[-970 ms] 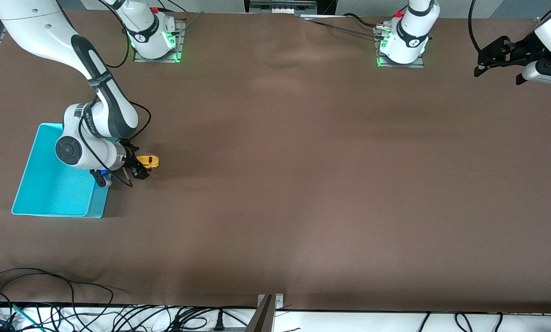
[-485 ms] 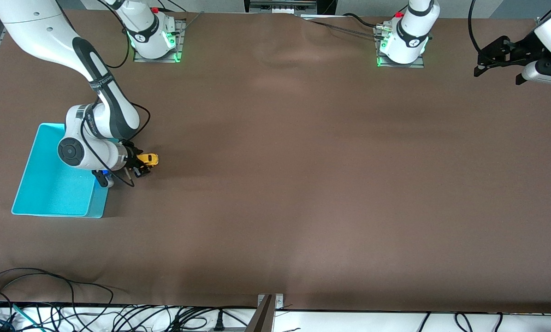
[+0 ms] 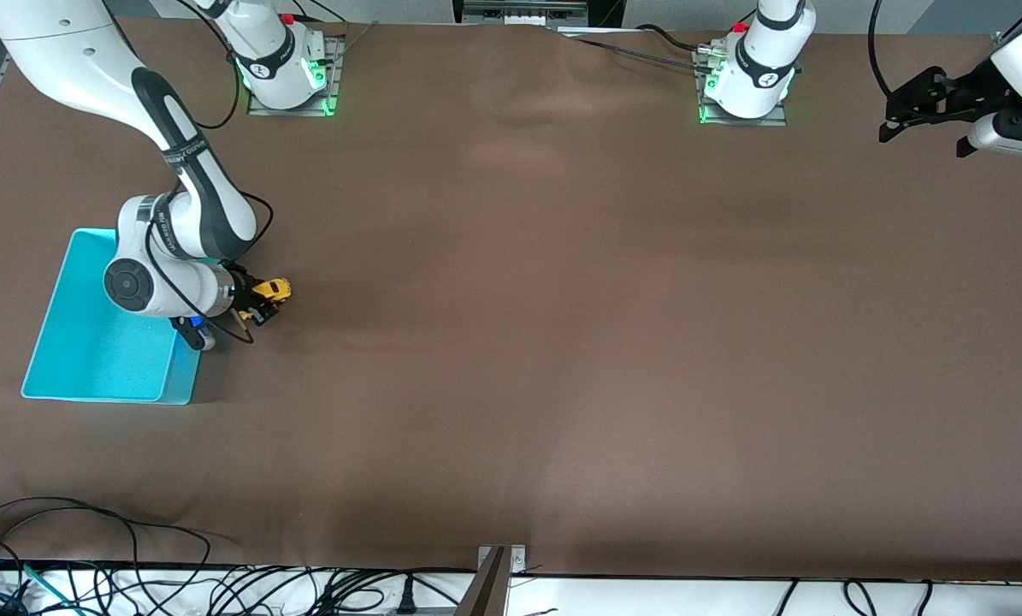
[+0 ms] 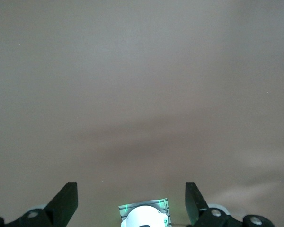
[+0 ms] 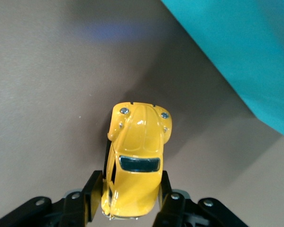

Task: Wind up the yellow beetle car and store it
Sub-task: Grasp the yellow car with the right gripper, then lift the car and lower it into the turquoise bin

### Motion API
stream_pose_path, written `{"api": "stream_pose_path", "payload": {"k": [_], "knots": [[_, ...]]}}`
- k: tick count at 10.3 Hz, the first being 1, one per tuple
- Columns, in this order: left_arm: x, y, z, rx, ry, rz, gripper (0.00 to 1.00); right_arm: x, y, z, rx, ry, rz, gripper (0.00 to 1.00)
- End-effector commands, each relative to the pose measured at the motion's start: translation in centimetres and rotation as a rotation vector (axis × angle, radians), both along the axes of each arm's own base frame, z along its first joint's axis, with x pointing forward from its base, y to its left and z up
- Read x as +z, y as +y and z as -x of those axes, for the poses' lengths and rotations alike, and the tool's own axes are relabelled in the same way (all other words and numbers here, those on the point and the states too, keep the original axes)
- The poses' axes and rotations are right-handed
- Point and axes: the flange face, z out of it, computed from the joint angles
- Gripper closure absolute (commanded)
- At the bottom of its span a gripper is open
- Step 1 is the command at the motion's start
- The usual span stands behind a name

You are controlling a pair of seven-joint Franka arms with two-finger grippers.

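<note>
Since one second ago right gripper [image 3: 264, 301] closed its fingers on the yellow beetle car [image 3: 273, 291] | car on table just beside turquoise bin [image 3: 91, 359], at bin's 2 o'clock corner | left gripper [image 3: 921, 115] waits, fingers apart, over table's left-arm end

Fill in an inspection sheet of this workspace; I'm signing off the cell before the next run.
Surface: brown table cover, lightly rippled.
Job's things: yellow beetle car beside the turquoise bin, not in it.
Clutter: nothing seen.
End effectors: right end effector shut on the car's sides; left end effector open, waiting over the left arm's end of the table.
Cables: loose bundle along the table's near edge.
Surroundings: lit arm bases.
</note>
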Motion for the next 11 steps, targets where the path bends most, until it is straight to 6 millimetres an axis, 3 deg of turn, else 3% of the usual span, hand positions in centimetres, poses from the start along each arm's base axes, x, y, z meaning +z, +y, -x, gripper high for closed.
{"api": "stream_pose_path", "payload": {"k": [1,6,11], "knots": [[0.7,-0.1,-0.1,0.003,-0.007,-0.025,0.00,4.7,-0.1,-2.2,0.019,0.038,-0.003,1.00],[0.7,-0.1,-0.1,0.003,-0.007,-0.025,0.00,12.6,-1.1,-5.2,0.114,0.081,-0.040,1.00],[0.8,0.1,0.0,0.005,-0.008,-0.023,0.00,13.1,-8.5,-5.2,0.259,0.070,-0.116,1.00]]}}
